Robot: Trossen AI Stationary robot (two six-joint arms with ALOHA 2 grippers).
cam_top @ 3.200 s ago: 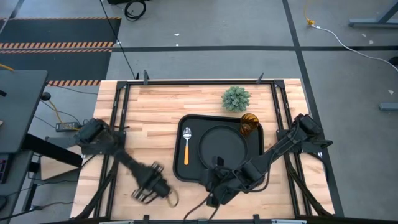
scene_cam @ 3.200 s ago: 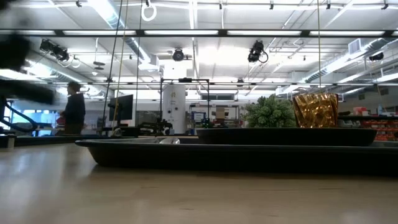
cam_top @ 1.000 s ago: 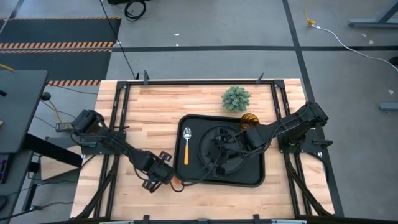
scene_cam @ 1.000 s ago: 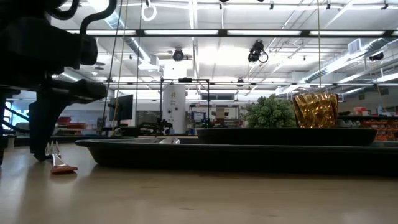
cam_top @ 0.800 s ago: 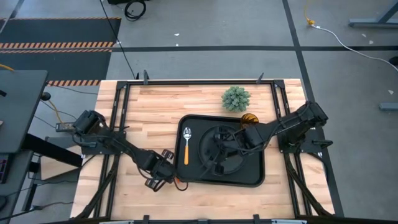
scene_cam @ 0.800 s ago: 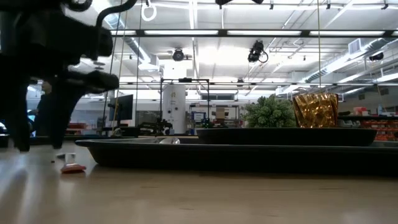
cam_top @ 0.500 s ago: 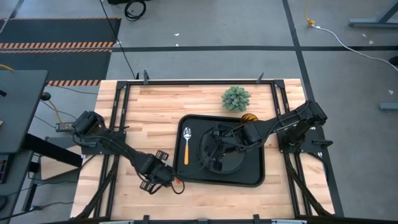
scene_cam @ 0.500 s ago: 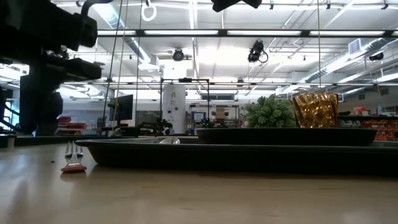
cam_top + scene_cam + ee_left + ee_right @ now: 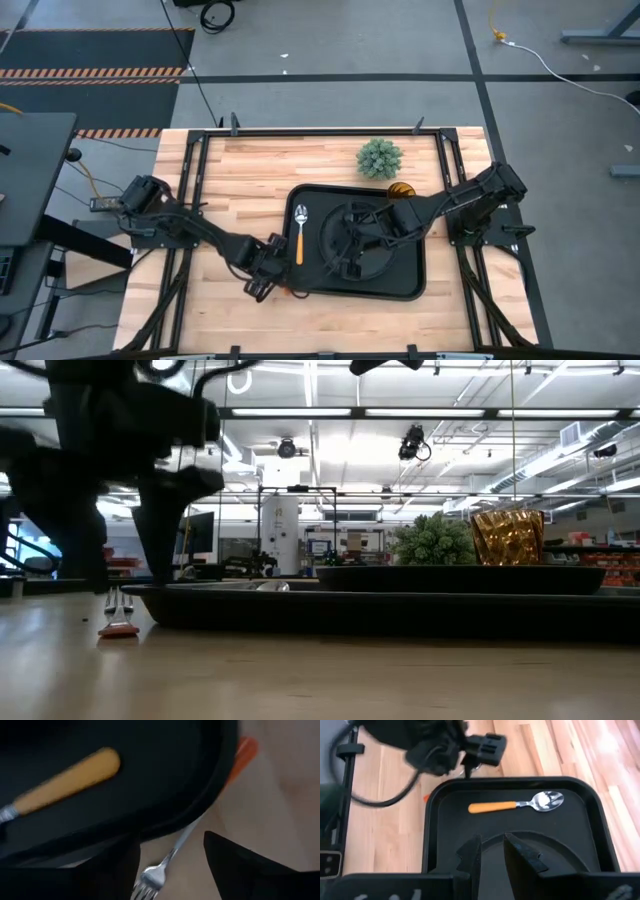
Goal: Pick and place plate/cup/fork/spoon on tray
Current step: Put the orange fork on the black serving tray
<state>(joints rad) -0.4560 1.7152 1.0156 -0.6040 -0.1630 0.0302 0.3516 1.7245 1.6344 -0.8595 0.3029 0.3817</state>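
The black tray [image 9: 410, 285] lies mid-table and bears the round black plate [image 9: 372, 262]. On its left part lies the spoon [image 9: 300, 235], with a silver bowl and an orange handle [image 9: 492, 807]. The amber cup [image 9: 508, 537] stands at the tray's far right corner. The fork [image 9: 152, 879] lies on the table against the tray's near left corner, its orange handle [image 9: 245, 752] showing past the rim. My left gripper [image 9: 170, 865] is open, with a finger on either side of the fork's neck and clear of it. My right gripper [image 9: 492, 852] hangs high over the plate, slightly open, with nothing in it.
A fuzzy green plant ball [image 9: 380, 157] stands on the table just beyond the tray's far edge. Bare wood [image 9: 240, 185] spreads to the tray's left and along the near edge. Black frame rails run down both table sides.
My left gripper has moved toward the tray, to the table's right and a little up, and its fingers stand wider apart over the fork. The fork has been brought in from the left and now lies on the table against the tray's near left corner.
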